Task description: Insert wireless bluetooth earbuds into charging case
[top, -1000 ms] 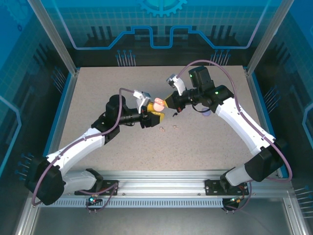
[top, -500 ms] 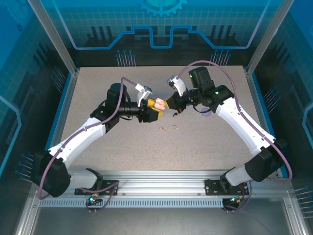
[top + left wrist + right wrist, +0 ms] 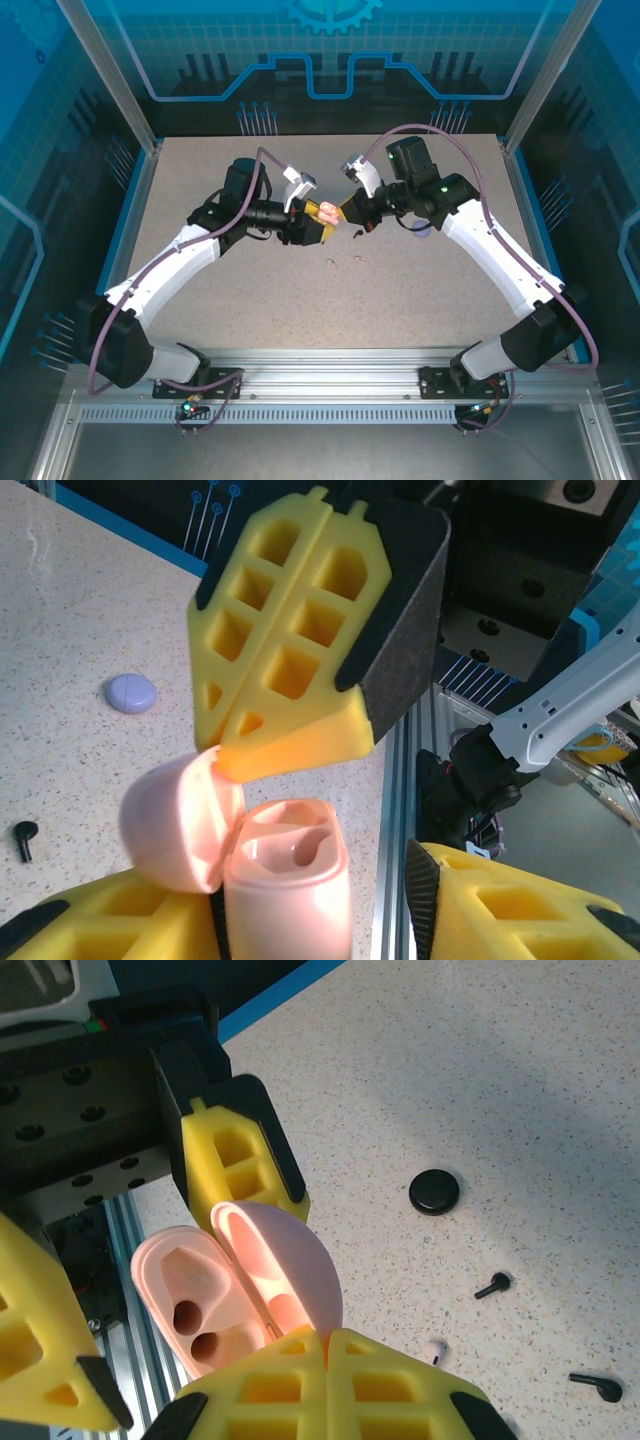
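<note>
Top external view: both arms are reaching inward over the speckled table (image 3: 400, 300), and their grippers are meeting above its middle.
Left gripper (image 3: 316, 222): is closing around the pink case (image 3: 290, 880) clear of the table, with its yellow fingers sitting on either side of the case body. In the left wrist view one finger is touching the body and the other is showing a sliver of gap.
Right gripper (image 3: 250, 740): jaws are pressing together, and the joined tips are holding the rim of the lid (image 3: 175, 825).
Pink case: is hanging open with the lid swung back on its hinge. Two dark sockets (image 3: 195, 1330) are facing the right wrist camera.
Lilac case (image 3: 131, 692): is lying closed on the table, well apart from the grippers.
Black case (image 3: 434, 1191): is lying flat and closed on the table.
Earbuds: are lying loose on the table below the grippers. One black earbud (image 3: 493, 1284) is sitting near the black case, a second black earbud (image 3: 598, 1387) is lying farther out, and a pale earbud (image 3: 432, 1348) is lying just beside the right gripper's fingers.
</note>
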You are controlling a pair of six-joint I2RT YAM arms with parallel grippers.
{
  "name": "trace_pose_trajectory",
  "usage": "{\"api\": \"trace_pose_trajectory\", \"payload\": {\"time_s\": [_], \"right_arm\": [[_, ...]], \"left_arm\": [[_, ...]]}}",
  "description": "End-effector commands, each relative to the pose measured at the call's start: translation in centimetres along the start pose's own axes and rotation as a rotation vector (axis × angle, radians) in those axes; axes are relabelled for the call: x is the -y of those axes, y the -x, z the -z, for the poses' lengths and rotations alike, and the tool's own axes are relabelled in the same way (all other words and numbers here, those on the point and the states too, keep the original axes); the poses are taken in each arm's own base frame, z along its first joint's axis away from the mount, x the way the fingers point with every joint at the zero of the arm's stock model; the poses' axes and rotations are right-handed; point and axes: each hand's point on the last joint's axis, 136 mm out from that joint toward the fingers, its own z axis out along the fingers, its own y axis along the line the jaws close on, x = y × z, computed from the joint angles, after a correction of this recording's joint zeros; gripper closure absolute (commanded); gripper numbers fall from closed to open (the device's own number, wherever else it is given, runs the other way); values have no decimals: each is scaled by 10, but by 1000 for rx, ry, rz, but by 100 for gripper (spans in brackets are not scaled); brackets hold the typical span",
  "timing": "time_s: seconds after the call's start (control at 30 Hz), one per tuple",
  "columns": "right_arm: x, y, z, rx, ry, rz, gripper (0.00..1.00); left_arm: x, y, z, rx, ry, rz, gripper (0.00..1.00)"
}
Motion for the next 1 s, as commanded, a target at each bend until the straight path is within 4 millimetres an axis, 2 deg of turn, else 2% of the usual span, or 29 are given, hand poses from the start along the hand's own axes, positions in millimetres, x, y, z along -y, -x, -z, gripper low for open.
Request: {"api": "trace_pose_trajectory", "payload": {"time_s": [0.0,0.6,0.97], "right_arm": [[-12,7,12,15,4,41,100],[-11,6,6,-3,2,47,100],[-4,0,6,-36,-32,63,100]], "left_arm": [[3,6,6,-8,-29,-21,52],[1,8,2,-66,-92,7,55],[-11,2,3,-115,-47,15,42]]}}
